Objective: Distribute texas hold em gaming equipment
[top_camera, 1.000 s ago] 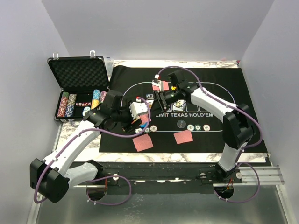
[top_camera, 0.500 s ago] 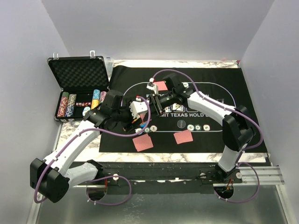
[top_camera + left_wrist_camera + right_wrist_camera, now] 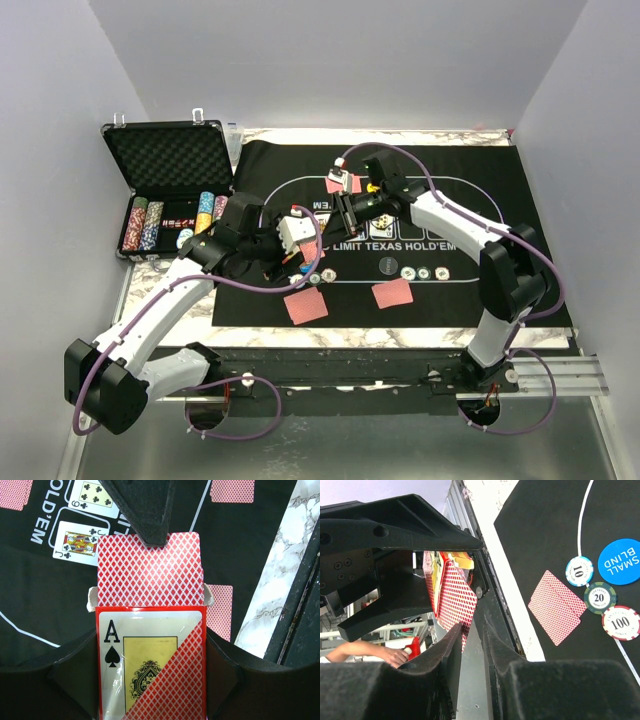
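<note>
Red-backed playing card, protruding from the red-orange card box that the left pincer grasps, is touched by one finger of the still-open right pincer.

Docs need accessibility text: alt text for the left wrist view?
Left gripper holds a card box, ace of spades on its front; one red-backed card sticks out the top, touched by a finger of the right gripper. Behind, on the mat, lie a face-up nine and jack of clubs and more face-down cards.
</note>
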`<act>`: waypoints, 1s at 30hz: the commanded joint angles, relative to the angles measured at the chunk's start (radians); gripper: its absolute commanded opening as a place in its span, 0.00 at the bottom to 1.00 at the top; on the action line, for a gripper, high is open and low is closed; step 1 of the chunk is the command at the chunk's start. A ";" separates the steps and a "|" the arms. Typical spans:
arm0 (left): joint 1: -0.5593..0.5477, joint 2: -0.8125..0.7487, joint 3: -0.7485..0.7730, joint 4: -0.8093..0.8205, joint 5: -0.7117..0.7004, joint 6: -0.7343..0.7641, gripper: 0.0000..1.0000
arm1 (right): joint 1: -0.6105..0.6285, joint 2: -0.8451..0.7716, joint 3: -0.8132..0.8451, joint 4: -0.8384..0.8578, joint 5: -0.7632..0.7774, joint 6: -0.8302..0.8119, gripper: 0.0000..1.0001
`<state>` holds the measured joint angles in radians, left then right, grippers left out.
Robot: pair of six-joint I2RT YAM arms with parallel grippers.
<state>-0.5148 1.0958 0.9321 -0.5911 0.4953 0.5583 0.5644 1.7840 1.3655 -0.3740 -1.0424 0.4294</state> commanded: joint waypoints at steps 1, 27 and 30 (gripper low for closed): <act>-0.002 -0.027 -0.009 0.031 0.001 0.002 0.00 | -0.014 -0.019 -0.011 -0.020 -0.019 -0.005 0.25; 0.002 -0.020 0.001 0.039 0.002 -0.020 0.00 | -0.016 0.022 -0.082 0.089 -0.058 0.124 0.24; 0.003 -0.020 -0.002 0.041 0.000 -0.018 0.00 | -0.026 0.013 -0.077 0.069 -0.069 0.107 0.17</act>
<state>-0.5144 1.1061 0.9268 -0.5850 0.4805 0.5423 0.5583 1.8183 1.3060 -0.2558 -1.1130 0.5777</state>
